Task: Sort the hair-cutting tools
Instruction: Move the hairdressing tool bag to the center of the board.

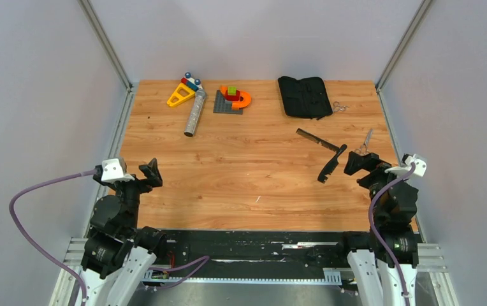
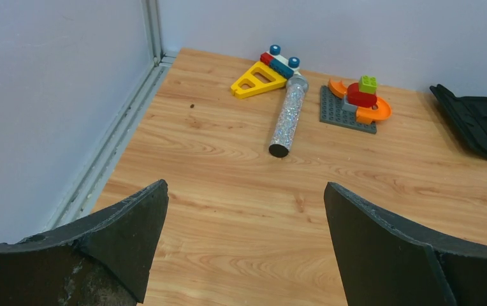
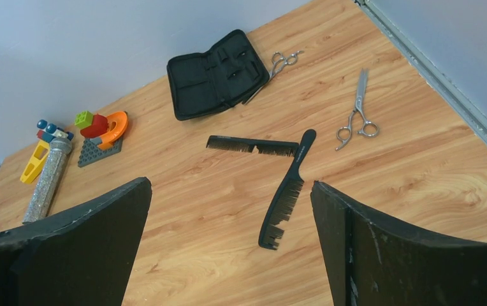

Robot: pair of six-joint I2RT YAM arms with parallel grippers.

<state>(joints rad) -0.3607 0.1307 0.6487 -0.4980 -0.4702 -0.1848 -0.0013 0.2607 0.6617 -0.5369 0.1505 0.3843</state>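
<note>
Black case (image 3: pixel 215 76) lies open, silver scissors (image 3: pixel 283 62) against its edge; left tool (image 2: pixel 244 186) and right tool (image 3: pixel 229 183) spread.

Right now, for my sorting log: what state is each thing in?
Case: open, flat.
Far scissors: shut, against case edge.
Near scissors: shut, flat.
Long comb: flat, loose.
Short comb: flat, tip at long comb's end.
Cylinder: on its side.
Left gripper: open, empty.
Right gripper: open, empty.
</note>
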